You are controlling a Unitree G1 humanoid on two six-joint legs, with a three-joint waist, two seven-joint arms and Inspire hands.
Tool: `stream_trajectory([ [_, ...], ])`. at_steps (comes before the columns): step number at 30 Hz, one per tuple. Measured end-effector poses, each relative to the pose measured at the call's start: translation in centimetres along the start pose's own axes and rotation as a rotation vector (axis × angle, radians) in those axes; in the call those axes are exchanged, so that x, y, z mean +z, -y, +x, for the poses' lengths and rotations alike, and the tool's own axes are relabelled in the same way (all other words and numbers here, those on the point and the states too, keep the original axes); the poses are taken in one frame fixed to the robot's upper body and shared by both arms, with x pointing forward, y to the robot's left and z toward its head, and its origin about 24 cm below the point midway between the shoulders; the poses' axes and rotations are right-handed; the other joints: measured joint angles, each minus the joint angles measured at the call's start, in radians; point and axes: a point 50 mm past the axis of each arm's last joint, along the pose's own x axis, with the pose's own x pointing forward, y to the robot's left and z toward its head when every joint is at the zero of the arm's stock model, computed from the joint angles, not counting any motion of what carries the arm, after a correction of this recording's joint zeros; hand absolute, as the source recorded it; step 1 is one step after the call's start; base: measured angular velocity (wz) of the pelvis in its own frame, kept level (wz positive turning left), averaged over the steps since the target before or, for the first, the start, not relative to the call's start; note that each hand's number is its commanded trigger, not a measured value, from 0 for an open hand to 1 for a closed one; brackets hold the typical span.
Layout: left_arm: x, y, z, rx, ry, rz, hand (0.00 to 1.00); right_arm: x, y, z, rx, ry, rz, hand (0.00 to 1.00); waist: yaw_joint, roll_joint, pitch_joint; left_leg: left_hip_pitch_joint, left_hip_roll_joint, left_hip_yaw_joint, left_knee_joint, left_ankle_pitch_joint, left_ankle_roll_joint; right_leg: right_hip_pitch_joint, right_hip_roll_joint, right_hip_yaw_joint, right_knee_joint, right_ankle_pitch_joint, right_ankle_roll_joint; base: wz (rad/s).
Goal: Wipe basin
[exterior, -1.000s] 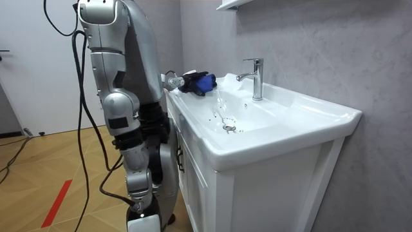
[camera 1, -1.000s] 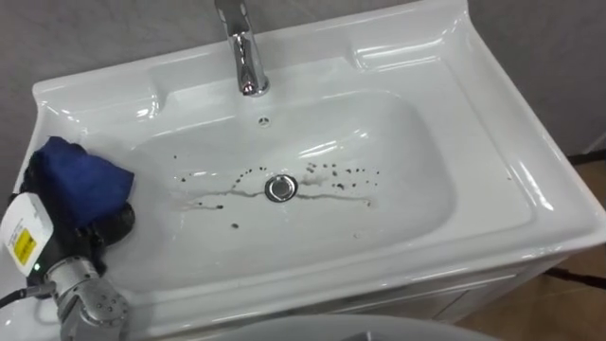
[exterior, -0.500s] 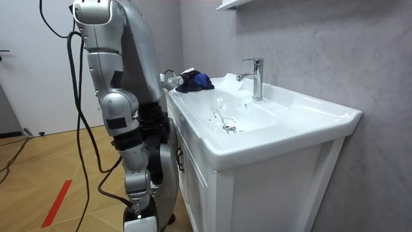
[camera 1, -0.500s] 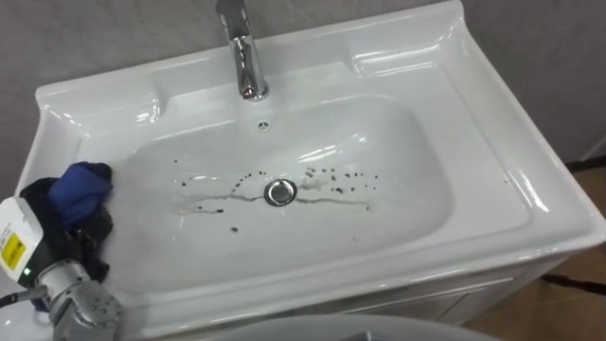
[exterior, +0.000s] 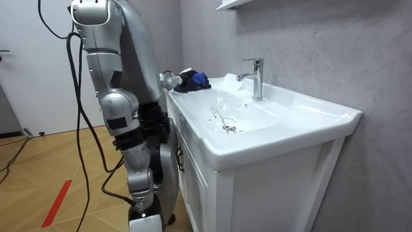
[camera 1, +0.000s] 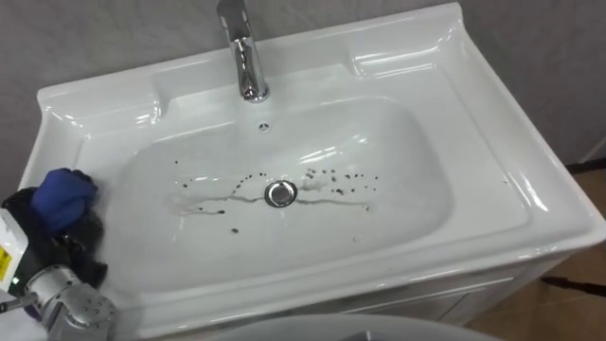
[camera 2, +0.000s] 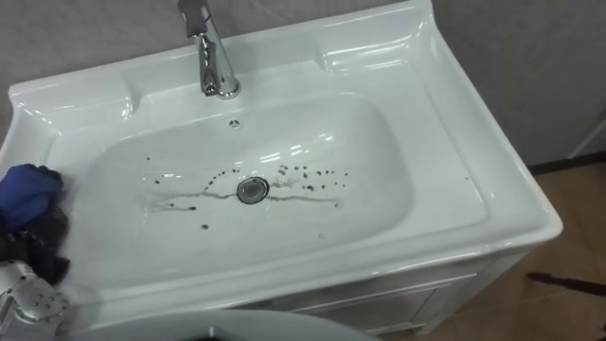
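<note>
The white basin (camera 1: 492, 142) has dark specks and grey streaks (camera 1: 331, 175) on its floor around the drain (camera 1: 279, 192). A blue cloth (camera 1: 62, 197) sits bunched on the basin's left rim. My left hand (camera 1: 71, 242) lies under and beside it, its dark fingers curled round the cloth. In the room view the hand (exterior: 180, 82) and cloth (exterior: 196, 78) are at the corner of the basin top nearest the robot, which stands upright at the cabinet's front.
A chrome faucet (camera 1: 248, 66) rises at the back middle, with the overflow hole (camera 1: 263, 124) below it. A white cabinet (exterior: 257, 187) carries the basin. The wall runs behind the faucet, and wooden floor (camera 1: 587, 189) lies to the right.
My left hand's fingers have closed round the blue cloth, which is bunched smaller. Hand and cloth have drawn back a little along the left rim toward me.
</note>
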Motion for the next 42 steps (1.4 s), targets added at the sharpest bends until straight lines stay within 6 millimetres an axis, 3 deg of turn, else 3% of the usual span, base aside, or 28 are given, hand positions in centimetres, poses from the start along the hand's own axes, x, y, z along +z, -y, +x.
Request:
stream_trajectory([
  [5,0.9,0.4,0.2,0.007,0.011,-0.025,1.00,0.7,-0.2,0.0,0.010,0.020,0.017,0.00,-0.006,-0.010,0.0042,-0.015,-0.003,-0.013,0.007,0.000,0.000,-0.006,-0.005,-0.018,0.000,-0.003,0.002,0.12],
  [9,2.6,0.1,0.7,0.042,0.043,-0.077,1.00,1.6,-0.2,-0.1,0.004,0.080,0.016,0.00,-0.006,-0.032,0.0214,-0.033,-0.003,-0.031,0.017,0.001,0.001,-0.010,-0.002,-0.024,-0.002,-0.002,0.000,0.14],
  [14,4.1,-0.3,0.6,0.068,0.069,-0.131,1.00,2.4,-0.6,-0.2,0.003,0.143,0.005,0.00,-0.008,-0.041,0.0343,-0.058,-0.006,-0.052,0.025,0.001,0.001,-0.024,-0.004,-0.045,-0.003,-0.002,0.000,0.14],
  [16,5.1,-0.3,0.4,0.053,0.109,-0.153,1.00,2.9,-0.6,-0.3,0.006,0.174,0.002,0.00,-0.011,-0.036,0.0375,-0.071,-0.007,-0.059,0.028,0.001,0.001,-0.031,-0.005,-0.051,-0.003,-0.001,0.000,0.11],
  [20,9.4,0.0,-0.6,0.005,0.284,-0.238,1.00,3.5,-0.9,-0.4,0.011,0.218,-0.011,0.00,-0.015,-0.046,0.0484,-0.102,-0.010,-0.072,0.043,0.001,0.001,-0.050,-0.007,-0.062,-0.004,-0.001,0.000,0.09],
  [23,11.5,0.4,-1.2,-0.020,0.387,-0.276,1.00,3.8,-0.9,-0.4,0.004,0.247,-0.015,0.00,-0.020,-0.042,0.0461,-0.104,-0.010,-0.069,0.042,0.001,0.001,-0.055,-0.007,-0.060,-0.002,-0.001,0.000,-0.03],
  [27,13.0,-0.1,-1.6,-0.004,0.455,-0.307,1.00,3.5,-0.9,-0.4,-0.001,0.258,0.003,0.00,-0.044,-0.042,0.0433,-0.100,-0.007,-0.057,0.041,0.001,0.001,-0.054,-0.005,-0.050,-0.002,0.000,-0.002,-0.10],
  [32,13.6,-0.3,-1.8,-0.009,0.504,-0.308,1.00,3.4,-1.0,-0.4,0.016,0.260,0.025,0.00,-0.065,-0.044,0.0406,-0.081,-0.006,-0.054,0.031,0.001,0.001,-0.043,-0.004,-0.035,-0.004,0.001,-0.002,-0.04],
  [36,14.2,0.0,-2.3,-0.033,0.564,-0.258,1.00,3.0,-1.1,-0.3,0.035,0.241,0.018,0.00,-0.067,-0.048,0.0286,-0.070,-0.007,-0.054,0.019,0.001,0.001,-0.033,-0.003,-0.034,-0.017,0.001,-0.002,-0.02],
  [42,14.7,0.7,-3.0,-0.091,0.596,-0.238,1.00,2.8,-1.1,-0.2,0.036,0.229,0.006,0.00,-0.076,-0.048,0.0295,-0.057,-0.007,-0.053,0.019,0.001,0.001,-0.021,-0.003,-0.032,-0.016,0.001,-0.002,0.00],
])
